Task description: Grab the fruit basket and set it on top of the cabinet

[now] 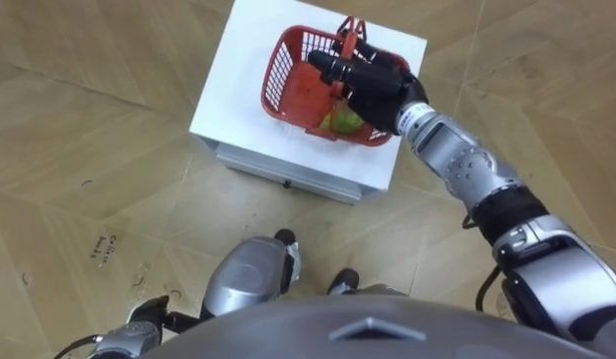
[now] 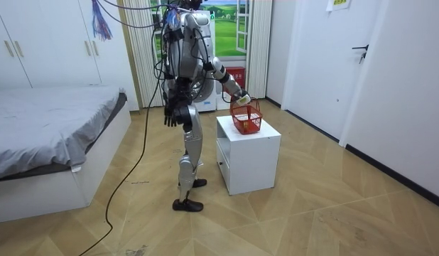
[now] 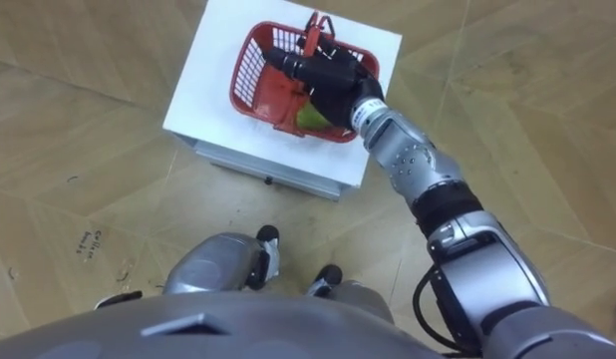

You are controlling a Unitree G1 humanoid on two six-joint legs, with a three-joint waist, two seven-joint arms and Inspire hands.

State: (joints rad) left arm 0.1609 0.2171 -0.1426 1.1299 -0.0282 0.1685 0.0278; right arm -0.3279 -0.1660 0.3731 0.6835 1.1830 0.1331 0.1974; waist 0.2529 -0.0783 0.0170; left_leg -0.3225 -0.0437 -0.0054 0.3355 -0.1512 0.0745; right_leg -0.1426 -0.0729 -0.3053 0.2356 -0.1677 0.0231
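A red plastic fruit basket (image 1: 285,75) stands on top of a small white cabinet (image 1: 238,110). Its two thin handles (image 1: 350,30) stand up over its middle. Inside lies a green-yellow fruit (image 1: 343,123). My right hand (image 1: 373,88) reaches over the basket's right half just below the handles, its dark fingers (image 1: 328,68) stretched out straight to the left, open and holding nothing. In the room view I stand upright beside the cabinet (image 2: 248,153) with that arm held out over the basket (image 2: 246,118). My left hand (image 2: 171,114) hangs relaxed at my side.
The cabinet has a drawer front (image 1: 288,178) facing me and stands on a wooden parquet floor (image 1: 89,150). A bed (image 2: 49,135) lies behind me at the room view's left, with wardrobes and a curtained window beyond. A door is at the room view's right.
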